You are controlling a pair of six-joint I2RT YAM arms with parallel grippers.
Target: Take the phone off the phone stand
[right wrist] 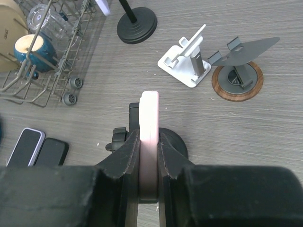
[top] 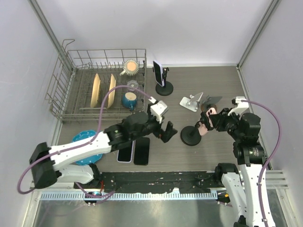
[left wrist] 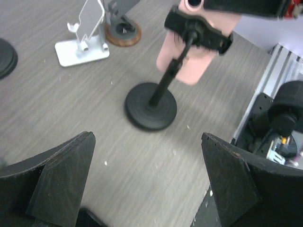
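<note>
Surface (top: 222, 85) of grey wood grain carries everything we log. Wire dish rack (top: 59, 82) fills its far left corner, with two yellow plates (top: 96, 90) on edge and a teal mug (top: 129, 100) inside. Left arm (top: 132, 127) reaches from the near left toward the middle, crossing over a blue plate (top: 80, 136). Its jaws stand wide apart with nothing between them, above bare surface just left of the black stand (left wrist: 150, 111). Right arm (top: 246, 127) rises at the near right and bends in toward that same stand. We note the stand's round base flat on the surface, right of centre, with a thin stem slanting up to a black clamp head (left wrist: 199, 30). Pink phone (right wrist: 149, 137) sits in that clamp head, raised above the base, its thin edge toward the right wrist camera. The right jaws are clamped on it, one on each broad face. Farther back we see a second black stand (top: 164, 88) holding a phone (top: 156, 72), then a white stand (top: 189, 102) and a grey stand on a wooden disc (top: 211, 101), side by side. A light-edged phone (top: 125, 152) and a dark phone (top: 142, 150) lie flat and side by side near the front, partly under the left arm.
</note>
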